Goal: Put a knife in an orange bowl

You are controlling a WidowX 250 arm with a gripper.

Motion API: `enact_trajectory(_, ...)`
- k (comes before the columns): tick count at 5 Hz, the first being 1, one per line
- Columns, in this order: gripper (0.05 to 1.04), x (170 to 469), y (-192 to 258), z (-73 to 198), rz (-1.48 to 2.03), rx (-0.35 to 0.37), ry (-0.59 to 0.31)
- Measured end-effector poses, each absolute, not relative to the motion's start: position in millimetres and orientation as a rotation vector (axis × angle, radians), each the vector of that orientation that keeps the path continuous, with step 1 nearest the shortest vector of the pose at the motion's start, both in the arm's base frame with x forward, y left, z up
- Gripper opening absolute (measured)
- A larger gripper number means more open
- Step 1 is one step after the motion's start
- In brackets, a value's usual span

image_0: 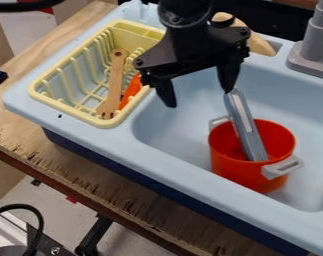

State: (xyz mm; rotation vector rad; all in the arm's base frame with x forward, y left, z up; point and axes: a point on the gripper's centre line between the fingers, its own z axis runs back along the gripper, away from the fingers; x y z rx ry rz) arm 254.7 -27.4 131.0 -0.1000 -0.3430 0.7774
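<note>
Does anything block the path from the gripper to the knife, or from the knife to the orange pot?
Nothing visible does. The knife leans with its lower end inside the pot, and its upper end is right by one fingertip of the open gripper.

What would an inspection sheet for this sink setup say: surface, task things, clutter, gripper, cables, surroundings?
Surface: blue sink on a wooden counter with a rough front edge.
Task things: grey knife leaning in the orange bowl, which has grey handles and stands in the basin.
Clutter: yellow rack holding a wooden utensil and an orange item; pale wooden item partly behind the gripper.
Gripper: open above the basin, one fingertip at the knife's upper end; contact unclear.
Cables: black cable curving at lower left.
Surroundings: grey tap at upper right.
</note>
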Motion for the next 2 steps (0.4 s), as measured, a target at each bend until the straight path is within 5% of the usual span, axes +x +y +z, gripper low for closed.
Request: enact_trajectory(2,0.998,255.3,10.4,136.3,0.949,-0.051,-0.281)
